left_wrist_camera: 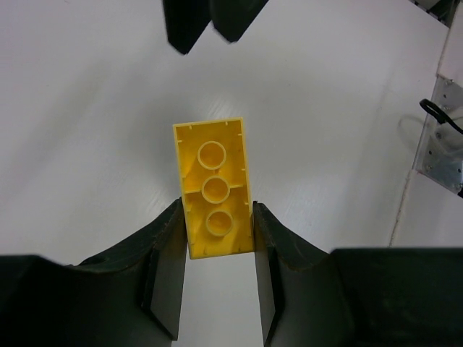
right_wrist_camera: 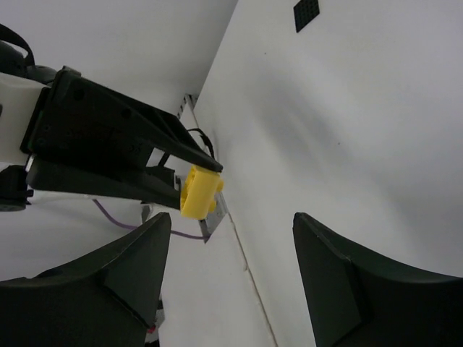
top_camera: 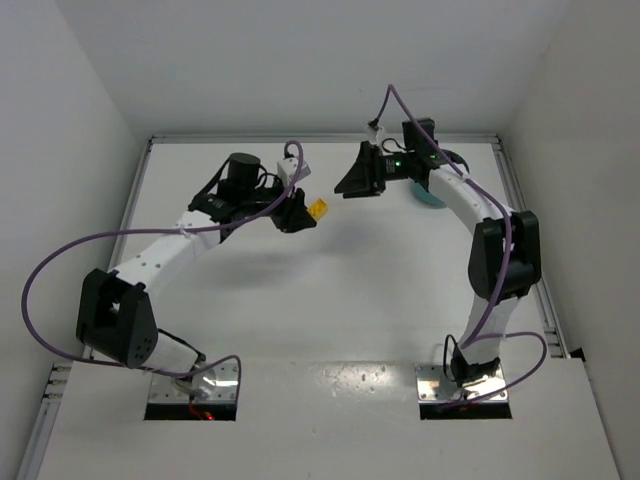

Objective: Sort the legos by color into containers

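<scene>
Yellow lego [left_wrist_camera: 215, 189] clamped in left jaws, teal dish [top_camera: 433, 198] seemingly under right arm [top_camera: 470, 205]

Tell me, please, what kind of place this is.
Probably a robot test cell in a laboratory: a bare white table enclosed by plain white walls, a left arm and right arm bolted at its near edge, a yellow brick in the left end effector.

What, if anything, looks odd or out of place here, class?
Nothing spilled or broken. Only oddity: the left gripper pinches the yellow brick by one end, most of it jutting out.
</scene>
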`<action>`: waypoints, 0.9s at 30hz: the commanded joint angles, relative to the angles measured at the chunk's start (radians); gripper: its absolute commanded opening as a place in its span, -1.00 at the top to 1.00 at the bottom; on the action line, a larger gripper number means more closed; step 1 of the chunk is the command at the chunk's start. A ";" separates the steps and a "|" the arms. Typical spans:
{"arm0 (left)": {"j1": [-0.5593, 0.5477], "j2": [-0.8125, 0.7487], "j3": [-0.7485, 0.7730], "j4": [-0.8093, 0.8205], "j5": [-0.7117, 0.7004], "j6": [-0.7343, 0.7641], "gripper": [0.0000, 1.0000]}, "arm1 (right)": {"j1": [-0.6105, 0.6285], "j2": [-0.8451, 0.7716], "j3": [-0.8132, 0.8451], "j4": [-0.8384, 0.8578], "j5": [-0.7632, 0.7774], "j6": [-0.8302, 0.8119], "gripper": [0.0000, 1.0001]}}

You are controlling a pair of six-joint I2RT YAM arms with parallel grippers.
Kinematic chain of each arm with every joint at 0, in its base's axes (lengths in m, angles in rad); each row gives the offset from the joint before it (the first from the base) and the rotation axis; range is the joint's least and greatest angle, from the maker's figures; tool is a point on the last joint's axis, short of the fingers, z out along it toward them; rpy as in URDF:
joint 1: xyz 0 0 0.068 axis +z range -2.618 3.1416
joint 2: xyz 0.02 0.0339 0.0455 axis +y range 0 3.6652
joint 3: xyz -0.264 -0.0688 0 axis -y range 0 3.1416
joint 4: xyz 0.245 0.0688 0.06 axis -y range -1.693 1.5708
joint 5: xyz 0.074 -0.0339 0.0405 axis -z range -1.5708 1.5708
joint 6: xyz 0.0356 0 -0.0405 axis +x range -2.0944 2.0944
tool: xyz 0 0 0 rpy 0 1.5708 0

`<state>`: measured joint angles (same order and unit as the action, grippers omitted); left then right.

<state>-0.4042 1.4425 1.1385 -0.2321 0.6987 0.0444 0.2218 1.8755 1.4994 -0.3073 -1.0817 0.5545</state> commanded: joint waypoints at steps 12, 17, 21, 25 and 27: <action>-0.050 0.028 0.067 -0.007 -0.039 0.026 0.95 | 0.111 0.031 0.015 0.048 -0.064 0.008 -0.43; -0.059 0.038 0.067 -0.007 -0.048 0.026 0.95 | 0.131 0.031 0.015 0.048 -0.064 0.008 -0.24; -0.059 0.029 0.067 -0.007 -0.068 0.035 0.95 | 0.140 0.040 0.005 0.057 -0.064 0.008 0.36; -0.059 0.018 0.056 -0.016 -0.084 0.057 0.84 | 0.140 0.040 0.005 0.057 -0.064 0.018 0.66; -0.059 0.009 0.056 -0.032 -0.093 0.084 0.43 | 0.140 0.040 0.005 0.057 -0.064 0.018 0.74</action>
<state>-0.4511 1.4773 1.1732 -0.2600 0.6052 0.0937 0.3439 1.9289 1.4960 -0.2989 -1.0710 0.5781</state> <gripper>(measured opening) 0.414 0.242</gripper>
